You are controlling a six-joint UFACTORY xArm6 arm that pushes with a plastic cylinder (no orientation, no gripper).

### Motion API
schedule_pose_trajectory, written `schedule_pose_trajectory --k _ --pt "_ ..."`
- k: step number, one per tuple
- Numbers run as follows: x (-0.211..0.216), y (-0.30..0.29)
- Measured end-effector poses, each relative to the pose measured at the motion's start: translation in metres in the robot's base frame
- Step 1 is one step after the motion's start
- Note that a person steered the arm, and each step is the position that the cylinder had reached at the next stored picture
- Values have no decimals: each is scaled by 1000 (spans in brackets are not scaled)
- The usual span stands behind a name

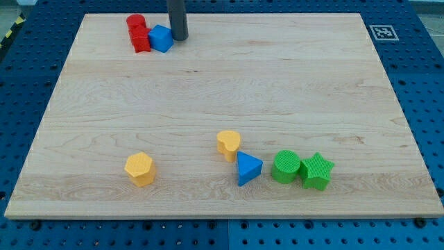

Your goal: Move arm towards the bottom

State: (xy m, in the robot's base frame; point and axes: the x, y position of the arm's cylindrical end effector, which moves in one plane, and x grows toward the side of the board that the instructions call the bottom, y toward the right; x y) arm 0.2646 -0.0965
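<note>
My tip touches the wooden board near the view's top left, just right of a blue block. Two red blocks sit left of the blue one: a round red one and a red one below it, touching. Near the view's bottom lie a yellow hexagon block, a yellow heart block, a blue triangle, a green round block and a green star.
The board rests on a blue perforated table. A black-and-white marker tag sits at the board's top right corner.
</note>
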Motion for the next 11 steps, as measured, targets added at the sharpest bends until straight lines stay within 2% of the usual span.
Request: schedule_pose_trajectory --k 2,3,4,6,7,9,11 --pt "2 7" --pt "25 65" --pt "80 71" --pt "156 10" --pt "200 4" --pt "263 60" --pt "329 79"
